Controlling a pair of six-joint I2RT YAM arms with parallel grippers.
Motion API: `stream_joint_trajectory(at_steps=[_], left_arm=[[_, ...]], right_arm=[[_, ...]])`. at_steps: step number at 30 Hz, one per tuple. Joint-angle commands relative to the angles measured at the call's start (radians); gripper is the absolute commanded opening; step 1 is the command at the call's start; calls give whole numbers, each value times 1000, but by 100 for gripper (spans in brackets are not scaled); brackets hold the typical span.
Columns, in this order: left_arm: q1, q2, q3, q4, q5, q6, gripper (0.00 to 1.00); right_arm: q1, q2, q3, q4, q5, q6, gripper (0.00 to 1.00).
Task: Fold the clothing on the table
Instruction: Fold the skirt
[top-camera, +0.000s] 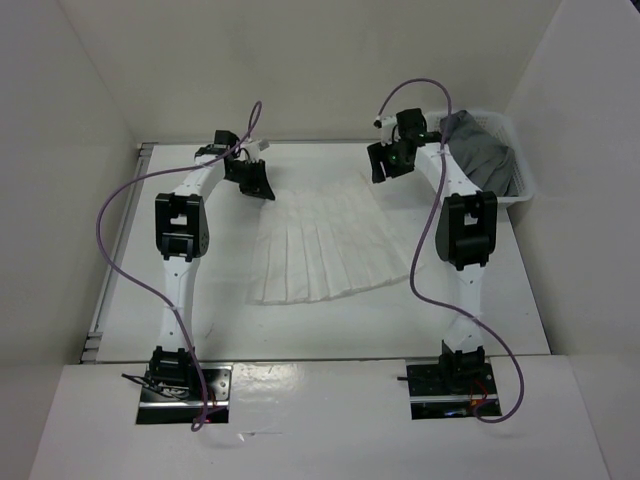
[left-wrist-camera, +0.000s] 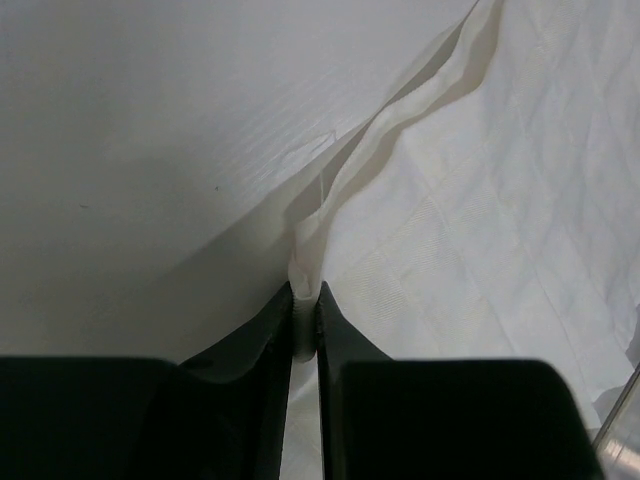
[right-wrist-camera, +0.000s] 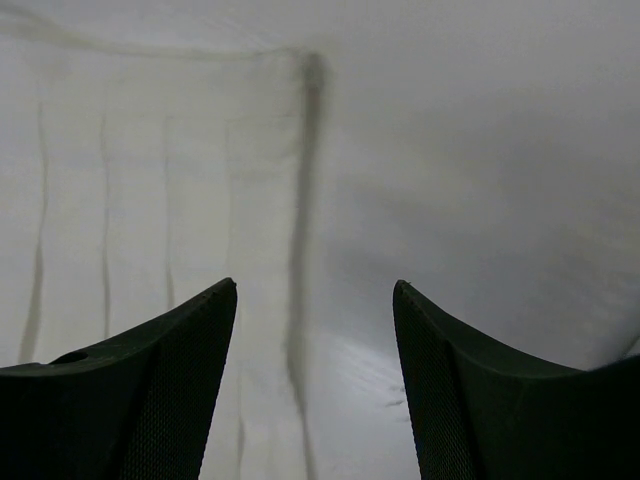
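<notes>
Tightly, the left gripper (left-wrist-camera: 305, 292) pinched a raised fold at the edge of the clothing (left-wrist-camera: 480, 200), its jaws nearly together on the thin white fabric. The right gripper (right-wrist-camera: 315, 288) hung with jaws wide apart and held nothing, above the pleats and the garment's far right edge. Between the two arms the clothing lay spread on the table (top-camera: 230, 320), flaring toward the near side. A white basket (top-camera: 524, 192) at the far right corner held a dark grey garment (top-camera: 485, 150).
</notes>
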Motion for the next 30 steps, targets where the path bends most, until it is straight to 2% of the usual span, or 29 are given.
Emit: stream_joint_trajectory(at_steps=[1,3,7,12,15,19,24,30], left_arm=[[-14,10,12,-36,-32,17,19],[-14,-2,2,-36,-53,26,21],[-14,-41,-24,-47,-89,46,44],[-14,-96,-97,-42,-124,78,66],[26,-105,-159,-33,-121,78,78],[47,-95,-191,-21,-112,78,84],[56,-59,-182,-21,-101,69,84],[65,-12,-136,-39,-15,69,81]], right_arm=[[-64,150,174,3,-136,28,69],[-64,209,280,-28,-179,19,68],[-64,308,388,-59,-225,10,68],[-73,352,480,-94,-274,10,68],[-84,372,511,-103,-316,10,68],[-84,392,511,-112,-325,10,68],[-84,403,511,-112,-325,10,68],[-65,412,511,-112,-325,10,68]])
